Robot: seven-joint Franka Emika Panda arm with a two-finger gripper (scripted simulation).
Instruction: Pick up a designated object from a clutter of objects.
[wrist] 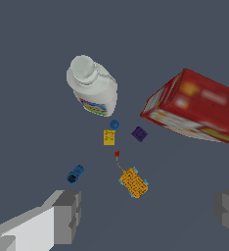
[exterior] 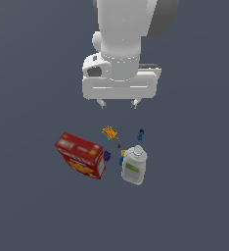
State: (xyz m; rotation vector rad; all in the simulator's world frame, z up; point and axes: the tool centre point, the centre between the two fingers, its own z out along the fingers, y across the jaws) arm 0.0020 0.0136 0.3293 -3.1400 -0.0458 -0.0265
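The designated object, a tiny dark blue bolt-like piece [exterior: 140,134] [wrist: 75,174], lies on the floor apart from the white bottle [exterior: 134,164] [wrist: 93,87] in the clutter. My gripper [exterior: 118,103] [wrist: 148,211] hangs open well above the floor with nothing between its fingers. In the exterior view it is above and slightly to the left of the blue piece. The red cracker box [exterior: 80,155] [wrist: 194,106] lies at the exterior view's left.
An orange-yellow checkered piece [exterior: 109,132] [wrist: 133,182], a tiny red piece [exterior: 119,145] [wrist: 117,154], a small purple piece [exterior: 106,156] [wrist: 139,134], a small yellow piece [wrist: 109,137] and a small blue disc [wrist: 114,124] lie between box and bottle.
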